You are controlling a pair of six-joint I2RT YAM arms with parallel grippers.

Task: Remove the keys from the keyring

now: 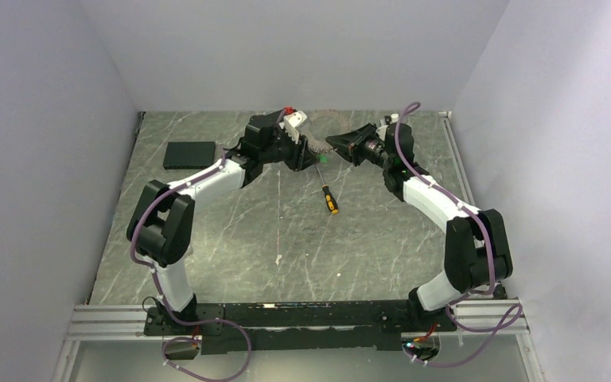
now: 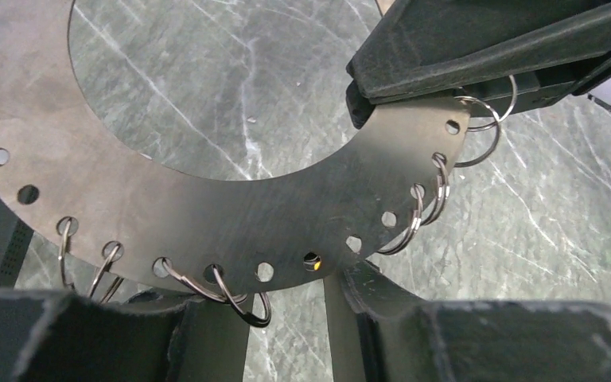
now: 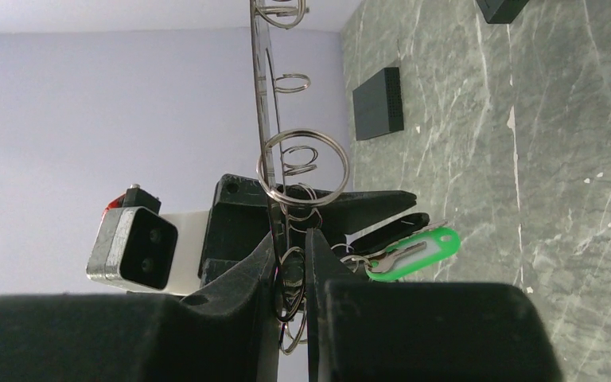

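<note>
The right jaws are squeezed tight on the keyring [image 2: 231, 215] and hold it up off the bench [image 2: 207, 87], between the two arms. The left jaws sit just under its rim, a little apart. They grip nothing. The keyring is a flat, thin, dull grey metal hoop with round holes. Shiny wire loops [image 2: 239, 306] go through them. A key [image 3: 402, 253] hangs by a green plastic tag [image 3: 426, 237]. Best to hold the hoop still and twist one loop out slowly.

grey-green marbled table [image 1: 286, 247] | screwdriver [image 1: 328, 193] lying mid-table | black box [image 1: 190, 153] far left
</note>
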